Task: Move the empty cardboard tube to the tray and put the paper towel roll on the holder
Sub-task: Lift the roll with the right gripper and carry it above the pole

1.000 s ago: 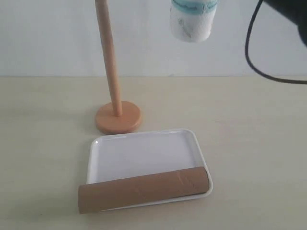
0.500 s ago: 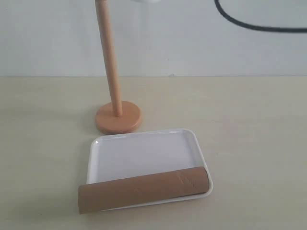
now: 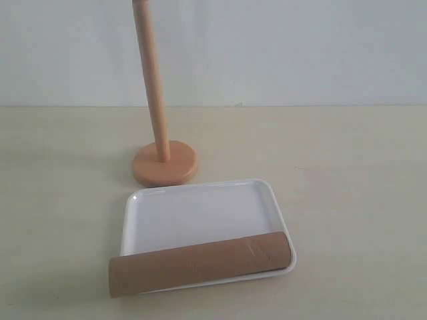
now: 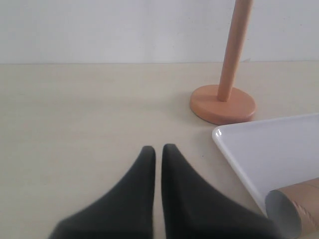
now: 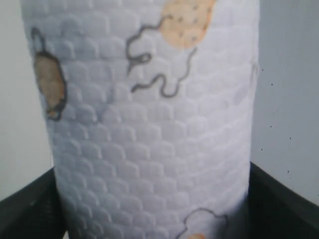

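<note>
Where the frame ends, the holder (image 3: 165,168) is cut off at its top, with the tray (image 3: 200,213) set before its base. The paper towel roll (image 5: 149,124), ends unseen, is clasped by the right gripper (image 5: 154,219). The empty cardboard tube (image 3: 200,265) is laid across the tray. The left gripper (image 4: 158,149) is pinched closed.

Top of holder (image 3: 152,87) beyond frame

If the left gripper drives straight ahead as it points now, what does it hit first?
Probably only bare table; the left gripper points clear of the holder and tray, though depth is unclear.
</note>
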`<state>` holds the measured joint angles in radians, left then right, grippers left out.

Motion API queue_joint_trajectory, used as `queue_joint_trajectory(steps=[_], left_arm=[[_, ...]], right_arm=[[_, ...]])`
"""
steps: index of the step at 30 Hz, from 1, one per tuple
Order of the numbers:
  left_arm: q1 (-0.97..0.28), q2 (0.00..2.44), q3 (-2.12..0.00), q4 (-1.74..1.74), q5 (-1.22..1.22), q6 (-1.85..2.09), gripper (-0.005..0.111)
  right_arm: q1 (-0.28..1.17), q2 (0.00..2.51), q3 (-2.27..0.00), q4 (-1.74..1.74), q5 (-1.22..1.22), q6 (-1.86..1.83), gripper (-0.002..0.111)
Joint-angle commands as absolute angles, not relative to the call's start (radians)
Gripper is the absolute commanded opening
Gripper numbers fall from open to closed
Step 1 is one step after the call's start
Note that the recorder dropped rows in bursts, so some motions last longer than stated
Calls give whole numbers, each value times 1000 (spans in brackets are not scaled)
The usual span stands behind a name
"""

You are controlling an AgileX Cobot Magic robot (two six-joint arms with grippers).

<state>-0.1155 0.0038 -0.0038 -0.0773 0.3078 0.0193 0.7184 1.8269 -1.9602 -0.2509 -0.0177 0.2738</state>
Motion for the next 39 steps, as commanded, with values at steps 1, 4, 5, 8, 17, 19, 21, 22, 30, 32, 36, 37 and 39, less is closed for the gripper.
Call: queue_joint_trajectory(steps=[1, 4, 5, 8, 17, 19, 21, 22, 30, 32, 36, 37, 39], left_arm=[[-112, 0, 0, -86, 307, 9, 4], [-112, 0, 0, -86, 307, 9, 4], [-112, 0, 0, -86, 307, 9, 4], [-112, 0, 0, -86, 307, 9, 4], [-112, 0, 0, -86, 307, 9, 4], [-112, 0, 0, -86, 307, 9, 4], [-112, 0, 0, -86, 307, 9, 4], [-112, 0, 0, -86, 307, 9, 4], [-112, 0, 0, -86, 307, 9, 4], [-112, 0, 0, -86, 307, 9, 4], [-112, 0, 0, -86, 307, 9, 4], [-112, 0, 0, -86, 307, 9, 4], [-112, 0, 0, -86, 307, 9, 4]], right_arm=[[718, 1884, -2037, -248, -19, 243, 2], [718, 1911, -2047, -248, -30, 205, 1], [718, 1920, -2047, -248, -34, 191, 0], [718, 1942, -2047, -248, -41, 165, 0], [718, 1964, -2047, -241, -132, 121, 0], [718, 1964, -2047, -231, -117, 121, 0], [718, 1966, -2047, -227, -91, 121, 0], [718, 1966, -2047, -227, -80, 121, 0], [718, 1967, -2047, -227, -31, 128, 0], [718, 1986, -2047, -227, -24, 134, 0], [744, 2048, -2047, -227, -55, 135, 0], [752, 2068, -2047, -227, -80, 132, 0], [756, 2084, -2047, -222, -109, 113, 0]])
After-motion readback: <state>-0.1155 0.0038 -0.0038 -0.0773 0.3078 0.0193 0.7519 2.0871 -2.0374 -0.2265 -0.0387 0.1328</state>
